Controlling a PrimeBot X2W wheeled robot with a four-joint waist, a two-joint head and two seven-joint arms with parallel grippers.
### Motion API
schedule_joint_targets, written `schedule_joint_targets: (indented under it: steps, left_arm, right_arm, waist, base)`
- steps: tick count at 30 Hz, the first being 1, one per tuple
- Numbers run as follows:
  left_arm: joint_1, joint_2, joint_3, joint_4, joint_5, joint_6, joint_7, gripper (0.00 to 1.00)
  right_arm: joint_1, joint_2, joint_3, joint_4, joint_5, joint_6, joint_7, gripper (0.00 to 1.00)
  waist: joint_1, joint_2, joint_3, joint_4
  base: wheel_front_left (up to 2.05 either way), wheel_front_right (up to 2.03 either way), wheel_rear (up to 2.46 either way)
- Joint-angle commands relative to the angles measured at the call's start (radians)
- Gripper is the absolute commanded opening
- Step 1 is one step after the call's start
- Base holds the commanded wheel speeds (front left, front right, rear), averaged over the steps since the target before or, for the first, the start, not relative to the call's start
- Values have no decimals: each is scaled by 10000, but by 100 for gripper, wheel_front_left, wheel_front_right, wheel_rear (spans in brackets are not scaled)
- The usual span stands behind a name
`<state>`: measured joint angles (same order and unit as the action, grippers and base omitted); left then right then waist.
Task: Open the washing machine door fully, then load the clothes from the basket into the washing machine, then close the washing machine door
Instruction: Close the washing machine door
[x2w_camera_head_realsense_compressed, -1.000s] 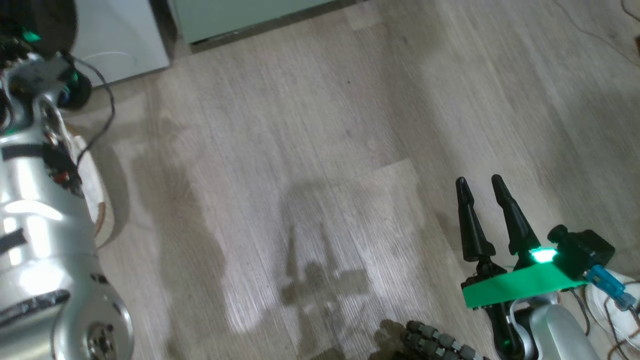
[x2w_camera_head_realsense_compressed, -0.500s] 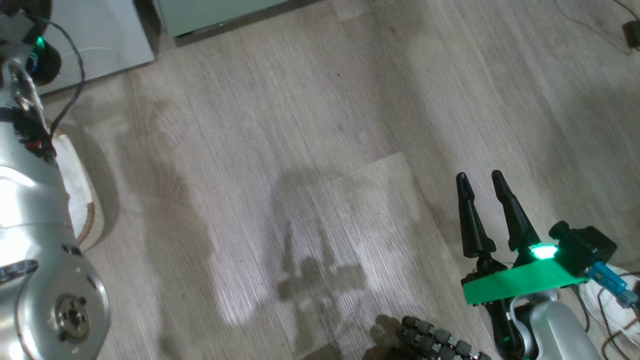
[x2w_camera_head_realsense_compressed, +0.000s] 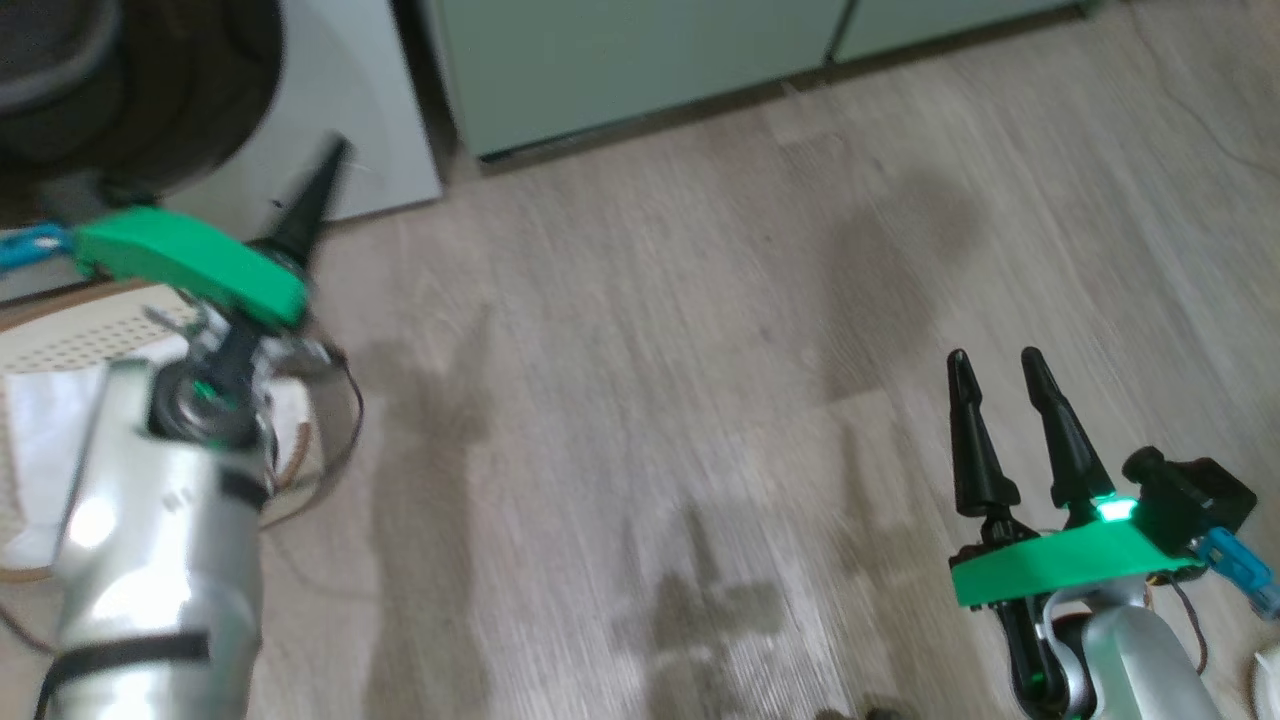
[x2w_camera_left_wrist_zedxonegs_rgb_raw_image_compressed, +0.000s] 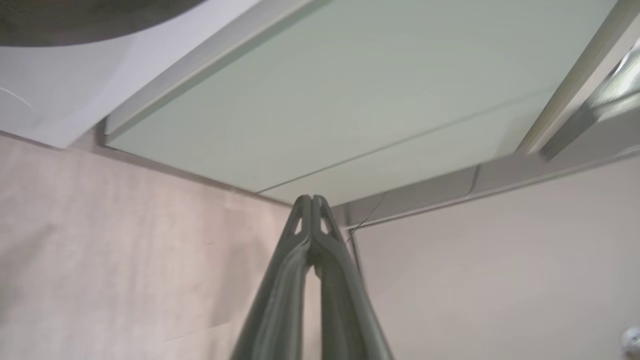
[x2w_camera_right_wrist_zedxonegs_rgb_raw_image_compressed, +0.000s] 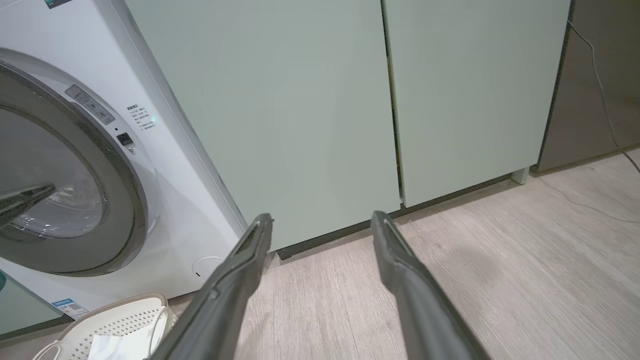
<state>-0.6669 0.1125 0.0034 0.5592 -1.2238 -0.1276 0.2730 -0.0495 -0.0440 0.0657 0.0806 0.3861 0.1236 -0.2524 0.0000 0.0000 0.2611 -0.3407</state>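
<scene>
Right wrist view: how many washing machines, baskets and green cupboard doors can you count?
washing machine: 1
laundry basket: 1
pale green cabinet doors: 2
Total: 4

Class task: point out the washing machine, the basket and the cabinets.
washing machine (x2w_camera_right_wrist_zedxonegs_rgb_raw_image_compressed: 185, 215): right wrist view, white front panel.
basket (x2w_camera_right_wrist_zedxonegs_rgb_raw_image_compressed: 115, 320): right wrist view, perforated side.
cabinets (x2w_camera_right_wrist_zedxonegs_rgb_raw_image_compressed: 300, 115): right wrist view, left door face.
</scene>
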Motion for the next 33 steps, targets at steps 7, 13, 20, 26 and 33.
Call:
schedule_joint_targets:
  steps: [7, 13, 20, 26, 33]
  left_arm:
    - [1312, 2347, -3267, -2114, 2213, -30, -1498, 0]
    - [1836, 3577, -4421, -2576, 3427, -30, -4083, 0]
    - [3163, 3234, -2522, -3257, 4490, 474, -5336, 0]
    - [4731, 1522, -44, -5014, 6274, 608, -5344, 0]
    - [6026, -65, 1099, -6441, 9062, 101, -5345, 0]
  right_arm:
    - [140, -62, -109, -191, -384, 71, -93, 100]
    - [141, -62, -391, -292, -502, 71, -93, 100]
    - [294, -62, -562, -817, -570, 71, -93, 100]
    - [430, -62, -594, -1053, -588, 71, -93, 100]
    - [546, -62, -488, -1097, -580, 71, -93, 100]
  waist:
    - [0, 0, -1043, 1413]
    - [0, 0, -1435, 2161]
    - [0, 0, -1940, 2803]
    - [0, 0, -2039, 3146]
    - [0, 0, -2124, 3346]
  base:
    - [0, 0, 0]
    - [0, 0, 0]
    - [0, 0, 0]
    - [0, 0, 0]
    - [0, 0, 0]
